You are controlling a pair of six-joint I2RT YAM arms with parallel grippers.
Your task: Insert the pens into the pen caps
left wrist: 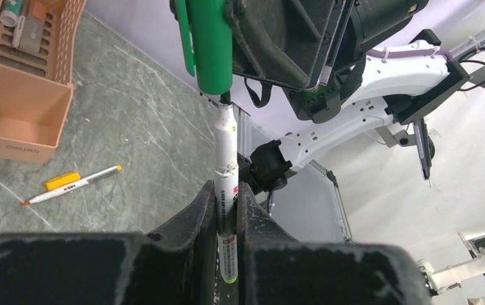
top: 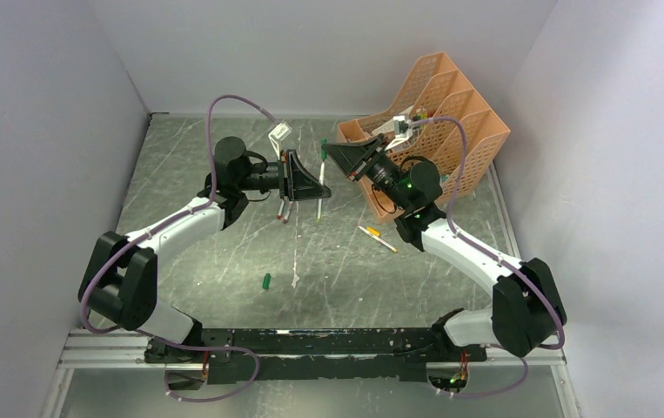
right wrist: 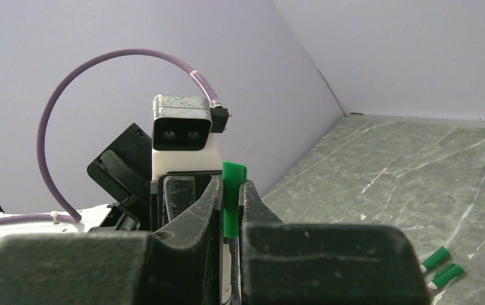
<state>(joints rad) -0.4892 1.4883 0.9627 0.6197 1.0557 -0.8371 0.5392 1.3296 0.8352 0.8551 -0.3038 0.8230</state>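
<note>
Pen (left wrist: 225,152) clenched in left fingers (left wrist: 189,232) points tip-first at cap (left wrist: 211,51) pinched by right fingers (right wrist: 192,213)

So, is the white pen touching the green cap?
Touching. In the left wrist view, the dark tip of the white pen sits inside the open mouth of the green cap, no gap.

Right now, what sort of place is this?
Probably a lab robot cell: plain white walls box in a grey marbled table, a black mounting rail runs along its near edge, and an orange file rack sits at the back right.
</note>
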